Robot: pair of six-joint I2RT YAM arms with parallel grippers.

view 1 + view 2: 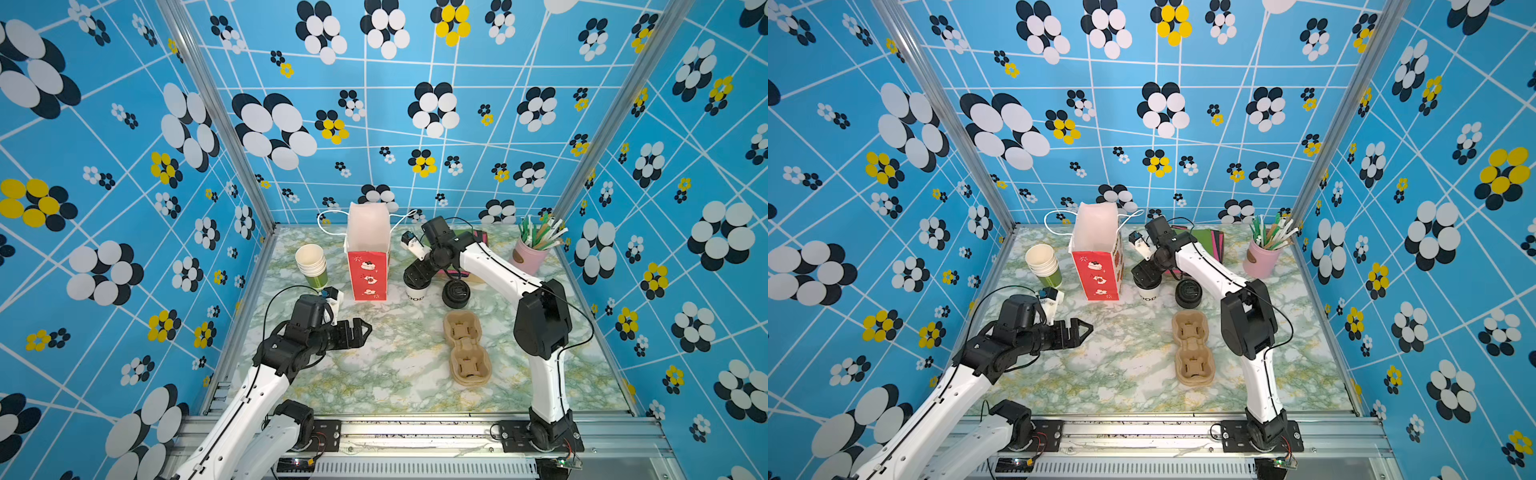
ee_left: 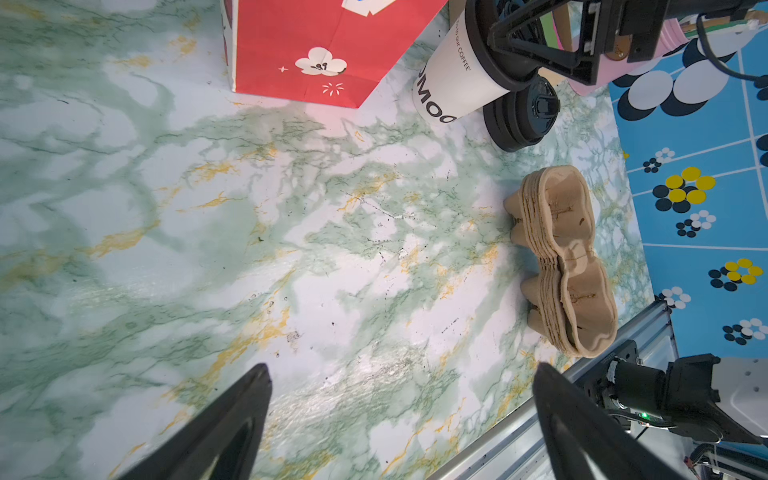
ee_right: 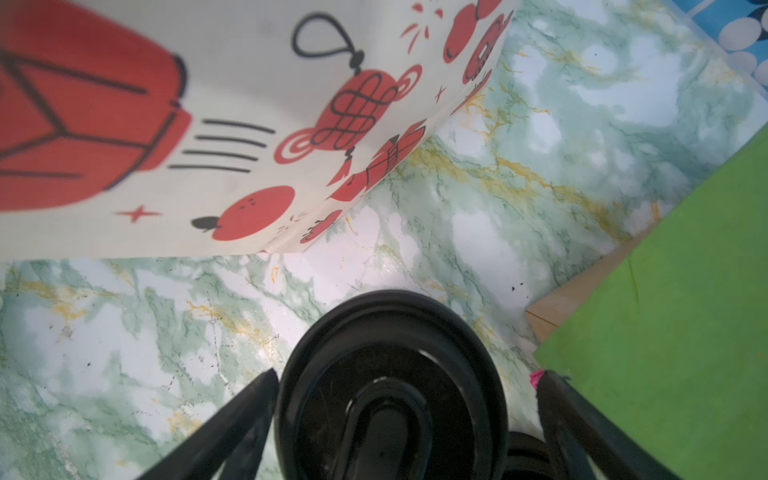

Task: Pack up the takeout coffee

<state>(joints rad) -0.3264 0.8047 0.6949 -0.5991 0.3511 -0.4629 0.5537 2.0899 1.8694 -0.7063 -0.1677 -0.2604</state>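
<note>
Showing takeout coffee upright on desk, at 3 o'clock from red bag, under right tool spread wide astride its lid, gripping nothing. Left tool likewise wide, empty, at 8 o'clock. Probably light, thin-walled, crushable; best gripped gently round the paper wall below the lid.

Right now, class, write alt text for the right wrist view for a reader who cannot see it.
The takeout coffee, black lid toward the camera, sits inside the open right gripper. Beyond it on the marble table are a red-and-white paper bag and a green sheet.
</note>
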